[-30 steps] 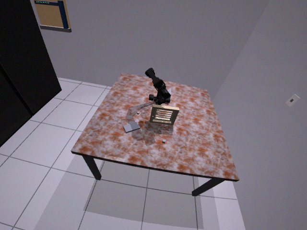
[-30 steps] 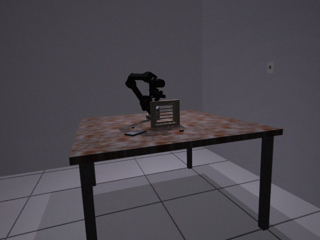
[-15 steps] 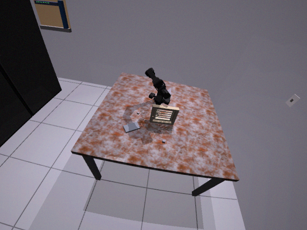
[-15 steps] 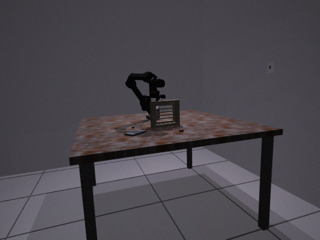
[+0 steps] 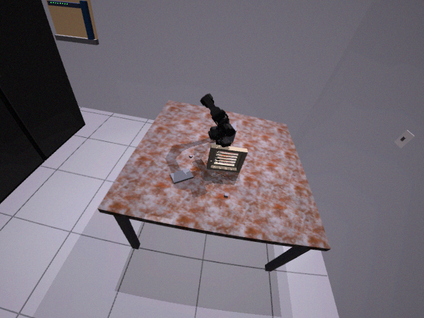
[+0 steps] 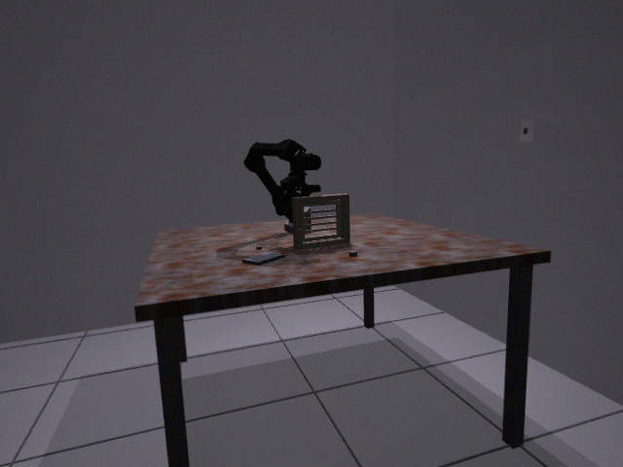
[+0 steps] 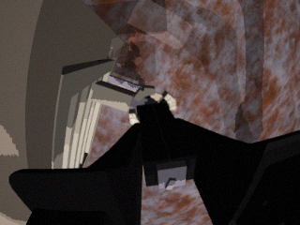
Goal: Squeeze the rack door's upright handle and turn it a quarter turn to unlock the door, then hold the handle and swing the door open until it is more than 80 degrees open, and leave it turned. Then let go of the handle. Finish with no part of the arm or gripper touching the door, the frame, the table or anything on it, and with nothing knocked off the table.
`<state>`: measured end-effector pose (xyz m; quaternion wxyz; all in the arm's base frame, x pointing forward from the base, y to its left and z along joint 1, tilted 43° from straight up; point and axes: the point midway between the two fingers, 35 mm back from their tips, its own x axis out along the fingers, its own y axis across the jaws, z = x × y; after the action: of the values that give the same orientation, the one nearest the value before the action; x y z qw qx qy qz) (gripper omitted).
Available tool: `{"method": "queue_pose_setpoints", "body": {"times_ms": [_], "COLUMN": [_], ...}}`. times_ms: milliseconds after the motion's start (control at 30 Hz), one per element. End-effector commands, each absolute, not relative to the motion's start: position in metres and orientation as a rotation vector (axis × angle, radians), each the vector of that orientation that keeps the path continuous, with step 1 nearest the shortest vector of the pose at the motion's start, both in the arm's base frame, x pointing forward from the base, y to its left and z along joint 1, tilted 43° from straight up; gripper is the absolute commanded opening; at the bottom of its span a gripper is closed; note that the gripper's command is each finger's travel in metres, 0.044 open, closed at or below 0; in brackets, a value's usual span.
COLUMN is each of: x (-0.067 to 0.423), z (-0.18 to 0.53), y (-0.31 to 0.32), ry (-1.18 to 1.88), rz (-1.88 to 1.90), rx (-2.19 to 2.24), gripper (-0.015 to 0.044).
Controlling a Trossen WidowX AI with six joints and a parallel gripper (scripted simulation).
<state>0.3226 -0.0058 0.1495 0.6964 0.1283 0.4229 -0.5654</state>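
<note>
The tan rack frame [image 5: 242, 160] [image 6: 346, 221] stands upright on the table. The slatted door [image 7: 77, 127] shows at the left in the wrist view and looks shut or nearly shut in the top and exterior views. My gripper [image 7: 157, 127] is shut on the handle [image 7: 149, 96], on the side of the rack towards the arm. Only the handle's upper end shows between the pale fingertips. The gripper is turned at a slant to the rack. In the top and exterior views the frame and the arm hide the fingertips and handle, so the handle's exact turn is unclear.
A flat grey slab [image 5: 181, 176] [image 6: 263, 258] lies on the table [image 5: 273, 212] [image 6: 427, 251] beside the rack. A small block [image 5: 226, 195] [image 6: 352, 254] lies on the far side from the arm. A tiny piece [image 5: 190, 156] [image 6: 258, 247] lies near the slab.
</note>
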Motion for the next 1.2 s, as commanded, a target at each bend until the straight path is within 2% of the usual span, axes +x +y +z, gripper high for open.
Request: {"method": "queue_pose_setpoints", "body": {"times_ms": [0,433,800,1133,1167], "x": [0.3221,0.3220,0.3220,0.3220,0.3220], "z": [0.1478,0.1479,0.1479,0.1479,0.1479], "y": [-0.0061,-0.0062,-0.0062,-0.0062,-0.0062], "ry": [0.828,0.400,0.393,0.393,0.393], "rz": [-1.356,-1.597,-1.600,-1.600,-1.600], "rx": [0.436,0.903,0.909,0.909,0.909], "gripper": [0.0022,0.0022,0.0022,0.0285,0.0294]}}
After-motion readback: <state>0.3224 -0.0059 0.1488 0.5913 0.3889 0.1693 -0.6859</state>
